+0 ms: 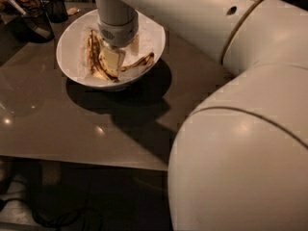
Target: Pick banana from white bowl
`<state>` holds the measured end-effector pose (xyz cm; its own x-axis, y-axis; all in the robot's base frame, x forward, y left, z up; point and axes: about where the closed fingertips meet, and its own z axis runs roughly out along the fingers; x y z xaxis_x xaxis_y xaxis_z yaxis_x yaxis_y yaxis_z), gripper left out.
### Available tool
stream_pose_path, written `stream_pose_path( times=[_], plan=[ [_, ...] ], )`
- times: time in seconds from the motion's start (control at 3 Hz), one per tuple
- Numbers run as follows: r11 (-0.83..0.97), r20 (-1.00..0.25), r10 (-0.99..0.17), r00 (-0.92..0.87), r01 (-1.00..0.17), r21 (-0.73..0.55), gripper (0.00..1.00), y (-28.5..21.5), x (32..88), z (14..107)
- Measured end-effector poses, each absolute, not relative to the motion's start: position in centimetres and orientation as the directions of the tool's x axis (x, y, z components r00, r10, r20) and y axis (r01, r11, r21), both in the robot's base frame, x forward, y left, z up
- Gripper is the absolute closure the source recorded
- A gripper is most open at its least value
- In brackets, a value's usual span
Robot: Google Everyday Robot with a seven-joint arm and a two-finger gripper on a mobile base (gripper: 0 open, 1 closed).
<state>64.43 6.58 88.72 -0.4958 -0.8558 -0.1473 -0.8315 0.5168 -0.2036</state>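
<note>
Banana (94, 60) pick unfinished, by my read | arm (240, 143) fills near right, reaching far left | white bowl (70, 44) far left on table (72, 124) | banana lying in bowl | gripper (113, 61) down inside bowl just right of it; can't tell if it's gripping | left: secure, lift clear

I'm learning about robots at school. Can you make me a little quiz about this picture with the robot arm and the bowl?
1. True or false: the claw is inside the white bowl, right at the banana.
2. Where does the white bowl sit? A) on the floor B) on the dark table C) on a chair
3. What colour are the blotches on the banana?

Key: 1 true; 2 B; 3 brown.
</note>
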Motion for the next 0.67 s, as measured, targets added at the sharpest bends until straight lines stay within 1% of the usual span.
stream_pose_path(
  times=[0.67],
  plan=[
    [0.523,-0.134,-0.852,-0.506,-0.832,-0.185,0.43,6.11,64.55,87.32]
  ],
)
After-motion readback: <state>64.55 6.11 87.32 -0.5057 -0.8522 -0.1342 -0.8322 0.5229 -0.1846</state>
